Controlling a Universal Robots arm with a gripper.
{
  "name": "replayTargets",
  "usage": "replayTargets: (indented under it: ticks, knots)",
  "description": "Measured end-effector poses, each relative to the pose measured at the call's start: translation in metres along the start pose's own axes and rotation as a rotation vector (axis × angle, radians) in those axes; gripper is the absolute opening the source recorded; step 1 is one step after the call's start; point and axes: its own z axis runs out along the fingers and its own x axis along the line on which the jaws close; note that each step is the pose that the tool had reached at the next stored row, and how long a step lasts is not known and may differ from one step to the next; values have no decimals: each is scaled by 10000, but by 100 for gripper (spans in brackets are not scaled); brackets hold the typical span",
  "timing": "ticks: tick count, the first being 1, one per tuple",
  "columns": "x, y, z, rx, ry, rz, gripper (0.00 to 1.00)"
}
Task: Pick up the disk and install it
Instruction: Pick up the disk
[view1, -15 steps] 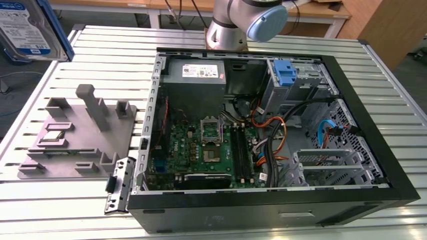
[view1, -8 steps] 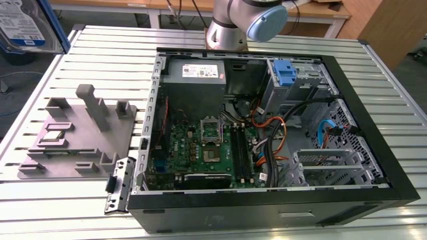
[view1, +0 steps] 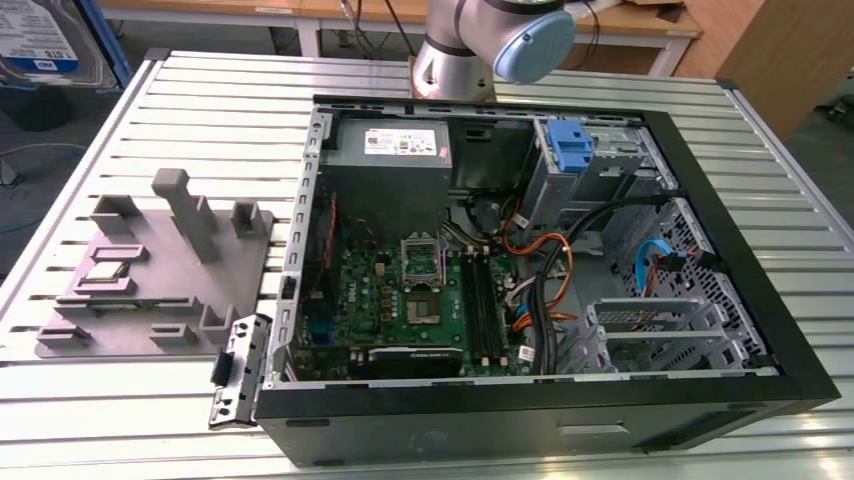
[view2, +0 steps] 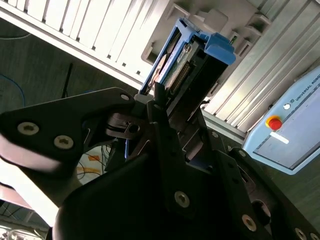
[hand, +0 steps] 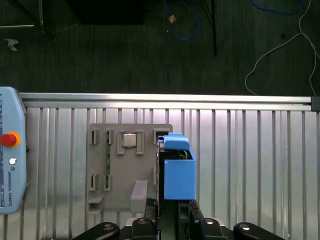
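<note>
Surface: slatted metal. It carries a grey fixture, w/ an open PC case just beside the fixture on the exterior view's right.
Surface edge: in the first wrist view a straight rim bar runs near the fixture. Beyond the bar is dark floor w/ loose cables.
Open room: bare slats lie btw fixture and rim bar. The case wall closes off the fixture's other side.
Disk: held up off the surface. In the exterior view it's in the top corner, label showing, beyond the fixture toward the exterior view's left and well apart from the case. In the first wrist view its blue rail faces the camera, w/ the fixture behind it.
Pincer: closed tight on the disk. In both wrist views the fingers clamp one end; the rest of the disk sticks out free.
Blue bracket: seated in the case's drive corner, well apart from the fixture.
Teach pendant: near the fixture, not touching it.
Arm: base rises beyond the case, well apart from the fixture.
</note>
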Motion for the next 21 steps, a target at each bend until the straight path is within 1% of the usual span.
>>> replayTargets:
  ticks: [6, 10, 14, 21]
  knots:
    - [0, 0, -1, 2, -1, 0, 35]
    - [0, -33, -2, 1, 0, -1, 35]
    - [-1, -106, -3, 2, -1, 0, 35]
    - [-2, -280, -6, 1, -1, 1, 35]
